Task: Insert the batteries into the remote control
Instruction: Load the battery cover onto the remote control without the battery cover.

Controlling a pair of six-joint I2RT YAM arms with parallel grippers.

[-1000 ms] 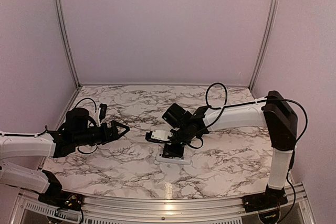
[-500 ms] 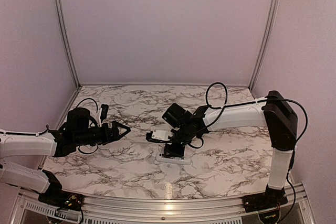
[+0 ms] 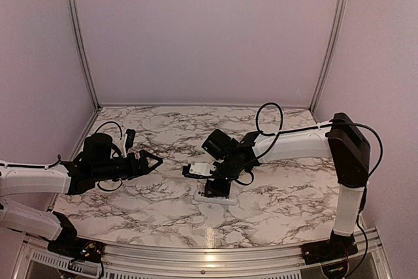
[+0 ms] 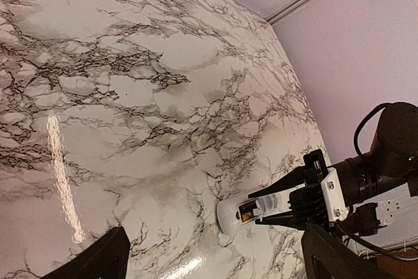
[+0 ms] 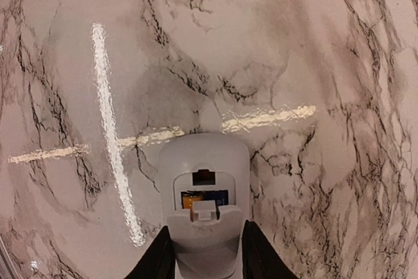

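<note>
1. Centrally on the marble table (image 3: pixel 294 194) lies the remote control (image 5: pixel 204 155), back side up, just in front of the right arm.
2. Its battery compartment (image 5: pixel 204 191) is uncovered at the far end. An orange battery (image 5: pixel 189 198) sits inside on the left, and a dark, bluish battery (image 5: pixel 219 197) sits beside it on the right.
3. A white battery cover (image 5: pixel 204 227) with a small tab overlaps the near part of the opening. Only the far ends of the two cells show.
4. The right gripper (image 5: pixel 205 236) comes down over the remote's near half. Its two black fingers (image 5: pixel 160 256) are at the handset's long sides, one on each, and are opening.
5. From the left wrist camera the same handset shows as a rounded white end on the marble. A spot of orange is visible in the opening, and the right arm's black fingers are set over the rest of it.
6. The left gripper (image 3: pixel 151 160) hangs above the table's left part, well apart from the remote. It points towards the remote, with its jaws spread wide and nothing between them.
7. The left wrist view shows only the two black fingers (image 4: pixel 98 259) at the bottom corners, far apart from each other.
8. A black cable (image 3: pixel 268 119) loops above the right forearm.
</note>
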